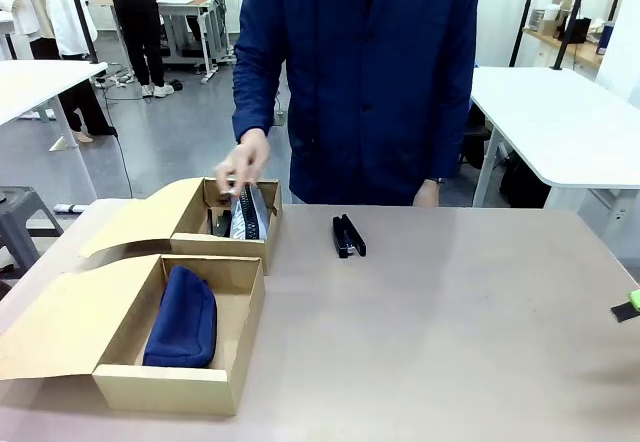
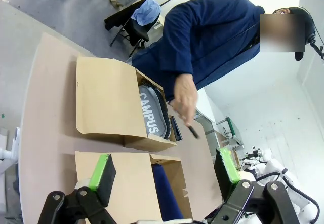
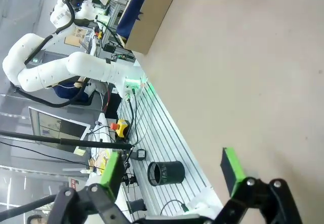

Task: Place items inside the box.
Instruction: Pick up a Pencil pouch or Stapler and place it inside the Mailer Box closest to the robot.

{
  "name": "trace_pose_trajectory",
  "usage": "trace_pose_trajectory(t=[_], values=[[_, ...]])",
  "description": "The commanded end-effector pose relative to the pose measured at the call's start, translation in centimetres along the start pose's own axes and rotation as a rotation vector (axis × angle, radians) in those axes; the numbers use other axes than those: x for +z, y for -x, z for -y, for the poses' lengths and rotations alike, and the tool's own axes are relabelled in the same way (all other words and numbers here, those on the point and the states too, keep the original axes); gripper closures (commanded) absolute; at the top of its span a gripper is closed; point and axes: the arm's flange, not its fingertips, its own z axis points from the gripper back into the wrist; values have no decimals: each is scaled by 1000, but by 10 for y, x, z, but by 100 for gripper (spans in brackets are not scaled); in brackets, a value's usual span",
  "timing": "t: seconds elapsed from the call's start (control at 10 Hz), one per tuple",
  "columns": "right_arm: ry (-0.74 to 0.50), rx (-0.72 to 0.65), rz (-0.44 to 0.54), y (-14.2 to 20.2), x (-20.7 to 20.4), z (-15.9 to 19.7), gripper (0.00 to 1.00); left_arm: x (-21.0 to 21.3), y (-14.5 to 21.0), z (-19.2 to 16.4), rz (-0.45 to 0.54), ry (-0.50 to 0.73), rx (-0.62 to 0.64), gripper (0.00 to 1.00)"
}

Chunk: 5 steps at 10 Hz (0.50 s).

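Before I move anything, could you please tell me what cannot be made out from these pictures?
- Item in the person's hand: in the left wrist view, the fingers cover part of it, so its kind is unclear.
- Far box's floor: in the front view, its front wall and contents hide it.
- Right arm's gripper: front view, cut off by the right edge.

The pale table (image 1: pixel 420 362) bears two open cardboard boxes (image 1: pixel 178 392) (image 1: pixel 262 250) and a black stapler (image 1: pixel 348 237)

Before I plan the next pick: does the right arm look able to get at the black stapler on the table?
Probably yes: the right gripper is open, and bare tabletop lies between it and the stapler.
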Motion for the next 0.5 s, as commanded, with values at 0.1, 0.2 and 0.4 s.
trace_pose_trajectory(t=[0.1,0.2,0.4], values=[[117,-26,-4,-32,-30,-9,0,-1,1,0,16,21,-21,0],[224,-7,-92,-81,-80,-15,0,-1,1,0,16,21,-21,0],[371,166,-149,-161,-187,-18,0,-1,1,0,16,21,-21,0]])
